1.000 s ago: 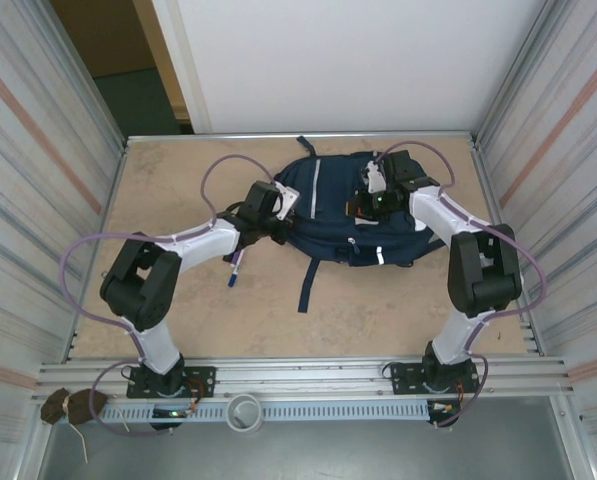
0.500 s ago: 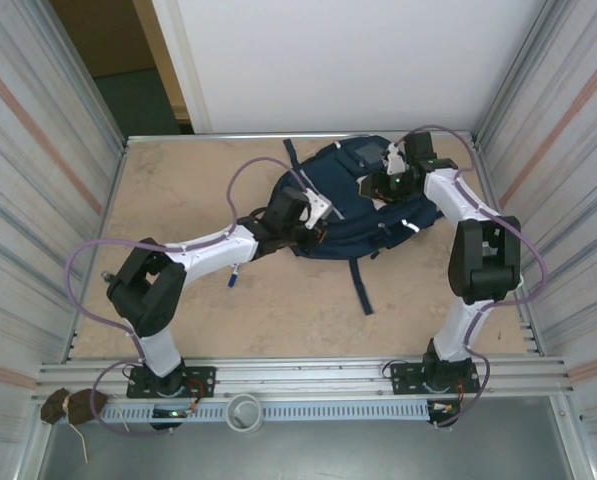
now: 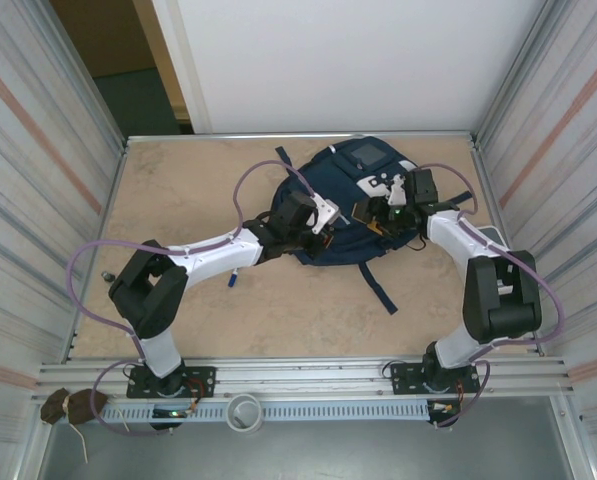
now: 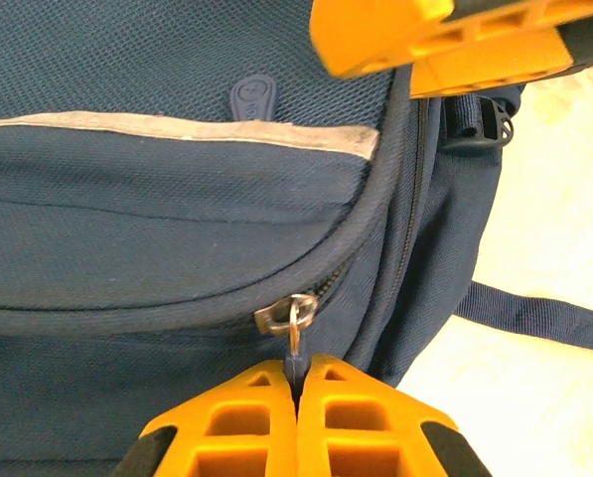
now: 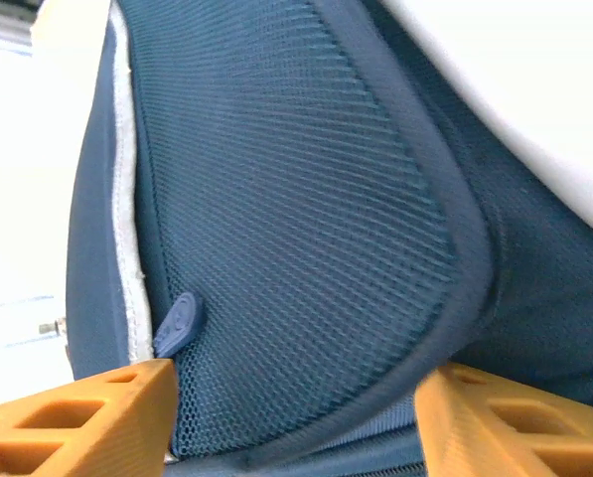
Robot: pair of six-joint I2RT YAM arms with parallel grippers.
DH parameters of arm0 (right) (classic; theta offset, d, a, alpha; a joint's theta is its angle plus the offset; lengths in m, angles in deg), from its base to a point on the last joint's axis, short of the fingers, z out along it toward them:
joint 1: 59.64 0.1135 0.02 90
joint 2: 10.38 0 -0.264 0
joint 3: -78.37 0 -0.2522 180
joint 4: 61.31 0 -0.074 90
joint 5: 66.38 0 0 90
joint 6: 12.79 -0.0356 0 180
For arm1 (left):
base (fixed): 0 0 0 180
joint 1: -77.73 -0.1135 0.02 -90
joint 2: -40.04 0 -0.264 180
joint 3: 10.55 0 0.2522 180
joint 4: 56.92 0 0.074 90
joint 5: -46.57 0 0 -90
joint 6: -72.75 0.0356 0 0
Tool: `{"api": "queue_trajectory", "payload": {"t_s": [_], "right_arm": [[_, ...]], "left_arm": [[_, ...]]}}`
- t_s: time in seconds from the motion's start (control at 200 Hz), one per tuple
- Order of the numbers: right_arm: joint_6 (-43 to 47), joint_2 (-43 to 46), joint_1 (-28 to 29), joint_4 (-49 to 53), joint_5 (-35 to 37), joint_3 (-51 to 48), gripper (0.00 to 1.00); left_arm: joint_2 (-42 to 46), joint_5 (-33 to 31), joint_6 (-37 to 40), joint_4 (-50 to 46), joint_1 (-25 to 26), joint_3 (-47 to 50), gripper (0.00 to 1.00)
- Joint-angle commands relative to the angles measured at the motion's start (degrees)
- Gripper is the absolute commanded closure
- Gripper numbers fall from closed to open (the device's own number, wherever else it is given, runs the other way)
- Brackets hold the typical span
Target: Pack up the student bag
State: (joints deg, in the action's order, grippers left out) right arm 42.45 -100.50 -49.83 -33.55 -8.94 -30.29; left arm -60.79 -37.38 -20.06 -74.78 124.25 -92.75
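Okay, zip-opening step, as I read it. The student bag [image 3: 350,190] lies at the far side of the table [image 3: 178,190], right of centre, with one strap [image 3: 383,290] trailing toward the near edge. The left gripper [image 4: 298,383] is at the bag's left flank, fingers pressed together and pinching the little pull [image 4: 294,346] that hangs off the zip slider [image 4: 281,318] at the corner of a pocket. The right gripper [image 5: 294,422] sits on the bag's near right side, fingers spread wide with the bulging mesh panel between them; I can't tell if they press on it. A small pen-like thing [image 3: 234,277] lies on the table left of the bag, not packed yet. Next move, probably: drag the pull along the zip track without losing the pinch, with the right gripper closing on the fabric to hold the bag in place.
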Motion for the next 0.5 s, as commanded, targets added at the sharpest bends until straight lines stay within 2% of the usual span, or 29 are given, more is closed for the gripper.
{"api": "queue_trajectory", "payload": {"t_s": [0.0, 0.13, 0.225, 0.496], "right_arm": [[-4.03, -2.59, 1.58, -4.86, -0.06, 1.56, 0.50], [-2.31, -1.94, 0.37, -3.60, 0.83, 0.78, 0.85], [1.34, -0.49, -0.67, -0.04, 0.70, 0.69, 0.98], [13.50, 0.26, -4.40, 10.72, -4.71, 2.98, 1.00]], "left_arm": [[0.10, -0.92, 0.23, 0.98, 0.32, 1.06, 1.00], [1.54, -6.79, 1.60, -0.47, 0.20, 2.31, 1.00], [2.67, -12.36, 2.76, -2.11, -1.20, 3.13, 1.00], [2.89, -17.51, 5.48, -2.38, -9.38, 4.21, 1.00]]}}
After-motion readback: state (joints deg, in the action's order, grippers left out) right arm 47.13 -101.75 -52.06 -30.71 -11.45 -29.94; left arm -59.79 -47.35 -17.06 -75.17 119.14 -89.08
